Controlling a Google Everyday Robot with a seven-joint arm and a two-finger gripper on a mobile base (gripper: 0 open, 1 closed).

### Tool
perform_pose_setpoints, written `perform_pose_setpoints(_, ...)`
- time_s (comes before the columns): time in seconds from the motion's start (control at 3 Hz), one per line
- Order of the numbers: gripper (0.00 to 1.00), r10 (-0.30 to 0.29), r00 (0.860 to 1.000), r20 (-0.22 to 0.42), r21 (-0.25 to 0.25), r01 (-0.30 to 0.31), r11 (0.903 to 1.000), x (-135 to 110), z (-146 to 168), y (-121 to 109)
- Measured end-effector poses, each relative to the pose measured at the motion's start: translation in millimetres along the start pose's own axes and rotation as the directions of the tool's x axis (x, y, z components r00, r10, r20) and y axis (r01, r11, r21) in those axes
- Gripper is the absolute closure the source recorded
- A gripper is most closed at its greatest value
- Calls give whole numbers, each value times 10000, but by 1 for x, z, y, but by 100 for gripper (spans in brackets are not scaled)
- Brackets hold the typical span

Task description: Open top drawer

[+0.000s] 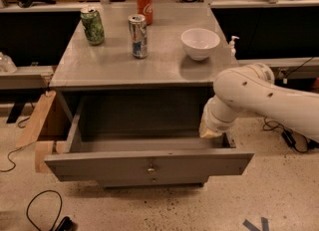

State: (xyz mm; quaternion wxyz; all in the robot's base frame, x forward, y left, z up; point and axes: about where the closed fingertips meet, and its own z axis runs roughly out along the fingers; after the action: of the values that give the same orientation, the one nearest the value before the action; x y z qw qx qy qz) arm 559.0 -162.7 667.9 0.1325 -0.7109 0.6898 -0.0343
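The top drawer (pixel 99 164) of the grey cabinet is pulled far out toward me. Its flat grey front carries a small round brassy knob (pixel 151 169) at its centre. The inside is plain grey and holds nothing I can see. My white arm (pixel 259 95) reaches in from the right. My gripper (pixel 210 131) sits near the drawer's right front corner, just above the right side wall. Only its tan end shows below the wrist. A narrower drawer front (pixel 152 180) shows just below the open drawer.
On the cabinet top (pixel 99 65) stand a green can (pixel 92 26), a silver-blue can (pixel 138 36), a red cola can (pixel 144 6) and a white bowl (pixel 200 43). A wooden board (pixel 36 120) leans at the cabinet's left. Cables (pixel 42 210) lie on the floor.
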Motion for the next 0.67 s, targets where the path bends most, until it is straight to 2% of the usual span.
perform_pose_setpoints(0.33,100,57,10000,20,-551,-56,9985,-2,25,27)
perform_pose_setpoints(0.67,100,406,9992,-48,-929,-409,9948,5,29,55)
